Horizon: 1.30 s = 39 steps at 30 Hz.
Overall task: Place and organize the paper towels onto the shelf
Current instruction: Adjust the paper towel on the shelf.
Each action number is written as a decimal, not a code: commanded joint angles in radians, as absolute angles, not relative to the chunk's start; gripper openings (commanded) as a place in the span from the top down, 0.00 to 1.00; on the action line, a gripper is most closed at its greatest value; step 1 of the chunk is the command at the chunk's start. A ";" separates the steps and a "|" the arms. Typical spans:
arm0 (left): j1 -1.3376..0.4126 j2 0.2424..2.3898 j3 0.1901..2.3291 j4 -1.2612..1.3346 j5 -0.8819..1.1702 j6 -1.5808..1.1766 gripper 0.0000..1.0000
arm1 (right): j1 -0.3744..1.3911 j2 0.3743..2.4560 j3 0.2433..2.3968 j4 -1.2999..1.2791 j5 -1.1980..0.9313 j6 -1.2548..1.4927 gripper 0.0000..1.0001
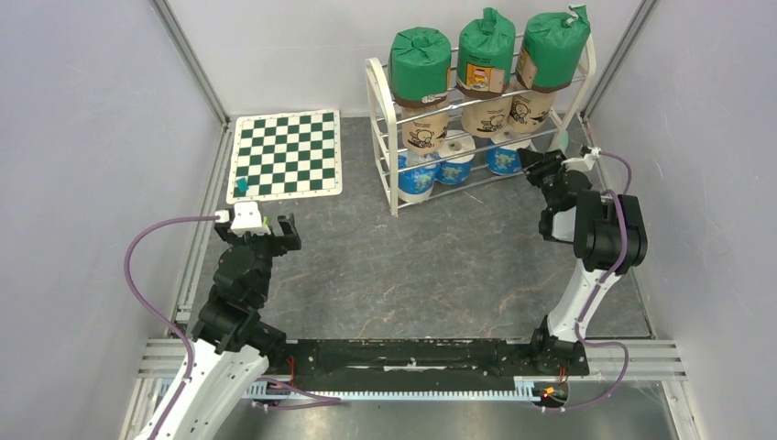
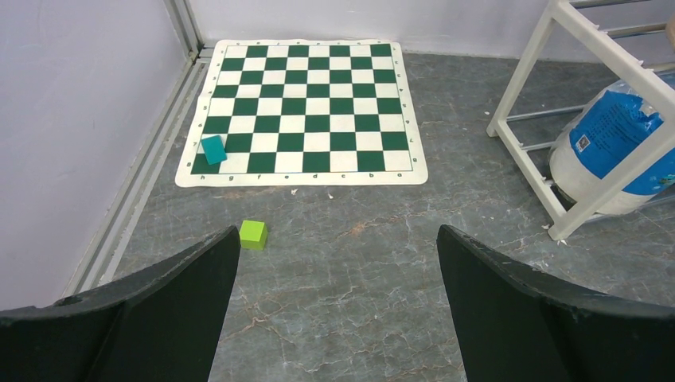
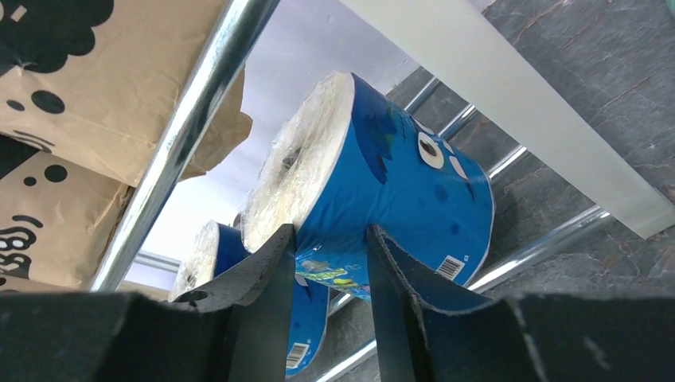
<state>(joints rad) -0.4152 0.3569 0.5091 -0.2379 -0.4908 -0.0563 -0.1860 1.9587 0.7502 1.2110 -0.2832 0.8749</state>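
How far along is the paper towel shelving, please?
All nine look shelved on the white-framed chrome-rod shelf: green-wrapped rolls on top, tan paper-wrapped rolls midway, blue-wrapped white rolls lowest. The right hand sits at the rightmost blue roll; perhaps only straightening remains.

The blue-wrapped roll point(image 3: 398, 183) wears tight, glossy plastic film, clear over its fibrous white end. The tan rolls point(image 3: 64, 95) are in matt, creased kraft paper. The green-wrapped rolls point(image 1: 421, 57) look crinkled. The shelf point(image 3: 509, 103) has a smooth, satin white frame and mirror-bright chrome rods point(image 3: 191, 119). The right hand point(image 3: 330, 239) and left hand point(image 2: 338, 231) have matt black plastic fingers. The bench point(image 2: 358, 270) is matt grey and marble-veined.
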 commanded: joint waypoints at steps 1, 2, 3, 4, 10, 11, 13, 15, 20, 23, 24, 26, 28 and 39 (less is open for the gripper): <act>-0.408 0.349 0.503 -0.212 -0.483 -0.087 0.00 | -0.201 2.011 0.689 1.082 -0.294 0.804 0.63; -0.408 0.347 0.502 -0.212 -0.483 -0.087 0.00 | -0.204 2.011 0.687 1.083 -0.296 0.804 0.63; -0.408 0.348 0.503 -0.212 -0.483 -0.087 0.00 | -0.207 2.011 0.687 1.082 -0.297 0.803 0.63; -0.409 0.348 0.503 -0.212 -0.483 -0.087 0.00 | -0.210 2.010 0.687 1.078 -0.300 0.801 0.63; -0.408 0.347 0.502 -0.212 -0.482 -0.089 0.00 | -0.218 2.002 0.709 1.048 -0.308 0.783 0.62; -0.409 0.347 0.503 -0.212 -0.482 -0.089 0.00 | -0.219 2.005 0.723 1.037 -0.313 0.775 0.62; -0.409 0.347 0.503 -0.212 -0.480 -0.089 0.00 | -0.218 2.006 0.745 1.011 -0.317 0.762 0.62; -0.409 0.346 0.503 -0.212 -0.482 -0.089 0.00 | -0.218 2.002 0.756 0.990 -0.308 0.746 0.62; -0.409 0.345 0.503 -0.212 -0.483 -0.089 0.00 | -0.218 1.985 0.770 0.969 -0.314 0.738 0.59; -0.410 0.344 0.502 -0.212 -0.483 -0.088 0.00 | -0.220 1.959 0.770 0.927 -0.279 0.724 0.59; -0.409 0.343 0.503 -0.212 -0.483 -0.089 0.00 | -0.222 1.955 0.770 0.912 -0.268 0.718 0.59; -0.409 0.341 0.502 -0.213 -0.483 -0.089 0.00 | -0.229 1.956 0.770 0.908 -0.266 0.713 0.59; -0.408 0.338 0.502 -0.213 -0.485 -0.088 0.00 | -0.237 1.960 0.768 0.905 -0.268 0.720 0.58; -0.409 0.339 0.503 -0.212 -0.483 -0.088 0.00 | -0.252 1.915 0.753 0.928 -0.293 0.716 0.47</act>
